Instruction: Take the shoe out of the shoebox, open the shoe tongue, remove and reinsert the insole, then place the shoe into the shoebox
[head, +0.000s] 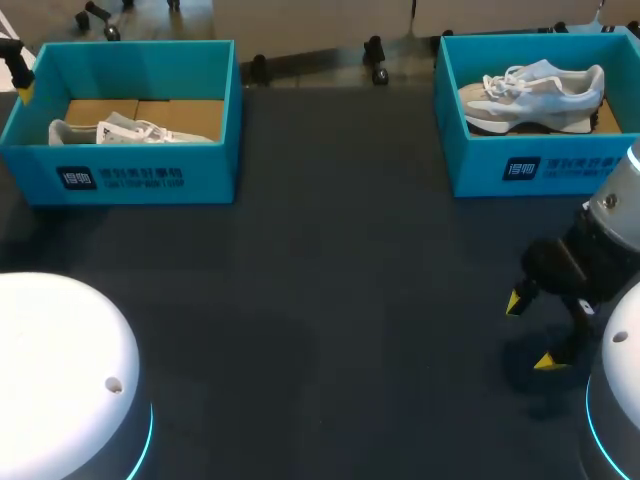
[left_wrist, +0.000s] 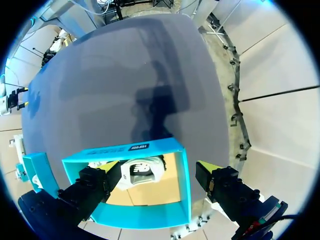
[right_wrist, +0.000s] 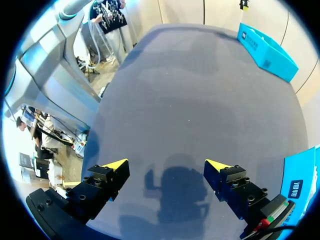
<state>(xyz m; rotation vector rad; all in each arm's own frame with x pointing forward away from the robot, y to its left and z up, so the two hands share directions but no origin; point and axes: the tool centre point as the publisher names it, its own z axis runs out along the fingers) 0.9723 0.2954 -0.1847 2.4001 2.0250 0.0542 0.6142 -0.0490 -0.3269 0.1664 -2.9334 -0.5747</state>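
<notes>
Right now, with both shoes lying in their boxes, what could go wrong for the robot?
1. The left pincer is open and straddles a side wall of the teal cardboard shoebox, with one finger over the inside and one outside. Coming straight down, it may strike that wall and shove the box.
2. The white shoe lies close against a wall of the box, so a finger may not fit beside it and the grip could slip.

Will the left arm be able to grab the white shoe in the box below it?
Probably yes. The shoebox has no lid, the white shoe lies uncovered, and the left gripper hangs open above it. It seems to straddle one box wall, so it may need to shift over first.
</notes>
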